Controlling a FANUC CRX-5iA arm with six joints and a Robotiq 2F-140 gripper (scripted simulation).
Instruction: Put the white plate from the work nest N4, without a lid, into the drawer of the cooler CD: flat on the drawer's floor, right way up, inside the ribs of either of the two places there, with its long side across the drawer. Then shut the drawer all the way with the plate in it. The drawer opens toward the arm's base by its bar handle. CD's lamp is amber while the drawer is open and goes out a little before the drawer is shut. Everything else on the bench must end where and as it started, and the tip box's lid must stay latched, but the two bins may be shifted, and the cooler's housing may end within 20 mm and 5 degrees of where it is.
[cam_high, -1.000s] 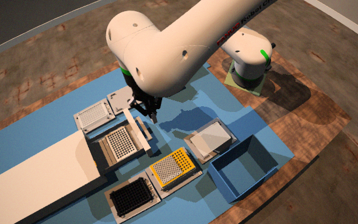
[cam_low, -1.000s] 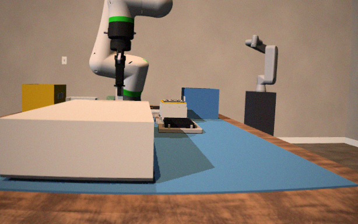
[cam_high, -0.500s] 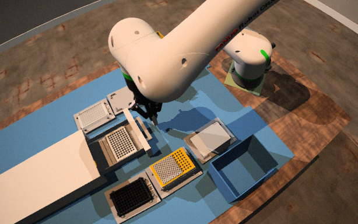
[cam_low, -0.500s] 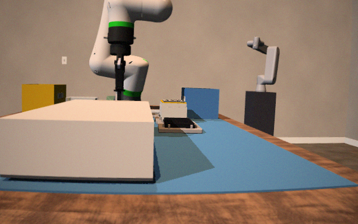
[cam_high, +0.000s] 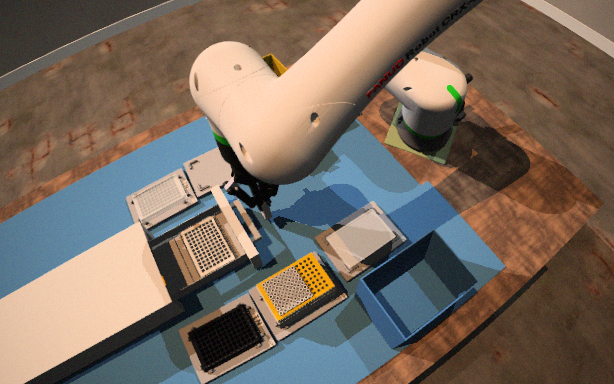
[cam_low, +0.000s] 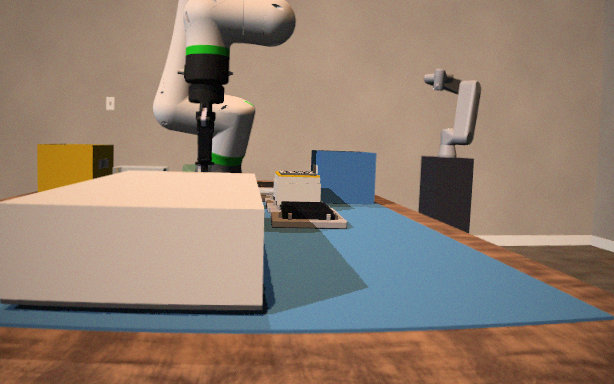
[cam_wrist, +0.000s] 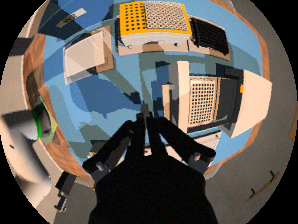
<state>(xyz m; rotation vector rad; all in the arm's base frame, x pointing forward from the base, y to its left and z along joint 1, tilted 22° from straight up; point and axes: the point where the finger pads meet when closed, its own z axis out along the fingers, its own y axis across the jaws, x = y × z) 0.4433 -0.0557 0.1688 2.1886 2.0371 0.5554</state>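
Presently, the white plate (cam_high: 208, 246) is seen lying flat in the open drawer (cam_high: 172, 260) of the cooler (cam_high: 75, 295).
The gripper (cam_high: 267, 212) is held just beyond the bar handle (cam_high: 247, 220), fingers pressed together with nothing pinched between them.

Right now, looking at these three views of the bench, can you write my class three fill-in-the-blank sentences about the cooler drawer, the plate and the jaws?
1. The cooler's drawer stands ____.
2. The white plate lies inside the ____.
3. The gripper has its jaws ____, holding nothing, beside the drawer's bar handle.

Missing words: open; drawer; shut
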